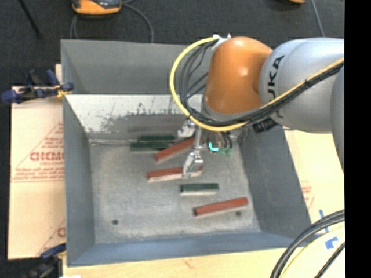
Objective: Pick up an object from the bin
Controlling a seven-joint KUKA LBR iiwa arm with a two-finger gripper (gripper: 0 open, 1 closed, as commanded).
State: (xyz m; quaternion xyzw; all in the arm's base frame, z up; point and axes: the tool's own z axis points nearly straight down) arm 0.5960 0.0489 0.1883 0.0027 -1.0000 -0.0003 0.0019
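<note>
My gripper hangs low over the middle of the bin, under the arm's orange cover. Its silver fingers stand apart, so it is open. One tip is toward the back wall and the other toward the front. The right end of a slanted red-brown bar lies in the gap between them. Just behind that bar lies a dark green bar. A second red-brown bar lies flat at the near fingertip, reaching left from it. Another dark green bar lies just in front of the same fingertip.
A third red-brown bar lies near the bin's front right. The arm and its looped cables cover the back right of the bin. Bare floor shows along the left and front left.
</note>
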